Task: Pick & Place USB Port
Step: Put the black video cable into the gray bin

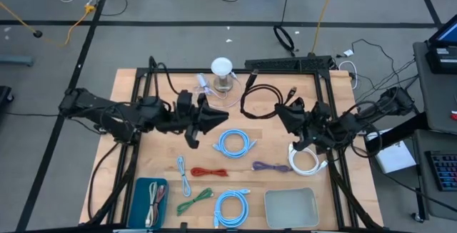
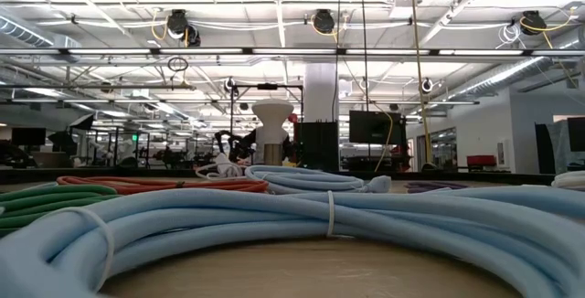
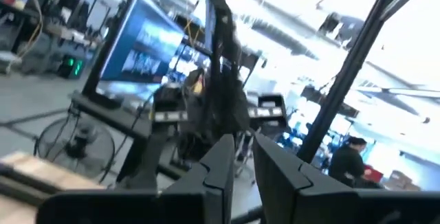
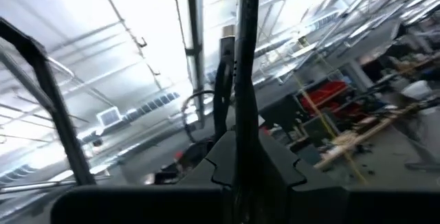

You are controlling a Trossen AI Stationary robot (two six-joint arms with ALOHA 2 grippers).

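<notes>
The left tool (image 1: pixel 214 116) hangs over the middle of the desk (image 1: pixel 128 83), its dark fingers (image 3: pixel 227 165) drawn close together with only a thin slit between them and nothing gripped, the wrist view looking out into the room where a person (image 3: pixel 347 162) stands far off. The right tool (image 1: pixel 294 116) is over the right half of the desk, its fingers pressed together with a thin dark cable (image 4: pixel 244 59) running up from between them, so it is clamped on that cable. In the high view this black USB cable (image 1: pixel 260 98) loops across the back of the desk between the two tools. A white lamp-like stand (image 1: pixel 222 72) sits at the back centre. Nearer the front lie a light blue coil (image 1: pixel 235 143), a second light blue coil (image 1: pixel 231 207), a red cable (image 1: pixel 208 171), a green cable (image 1: pixel 194 202), a purple cable (image 1: pixel 270 166) and a white coil (image 1: pixel 307 163). A teal tray (image 1: pixel 141 190) holding cables sits at the front left and a grey tray (image 1: pixel 291 209) at the front right.
</notes>
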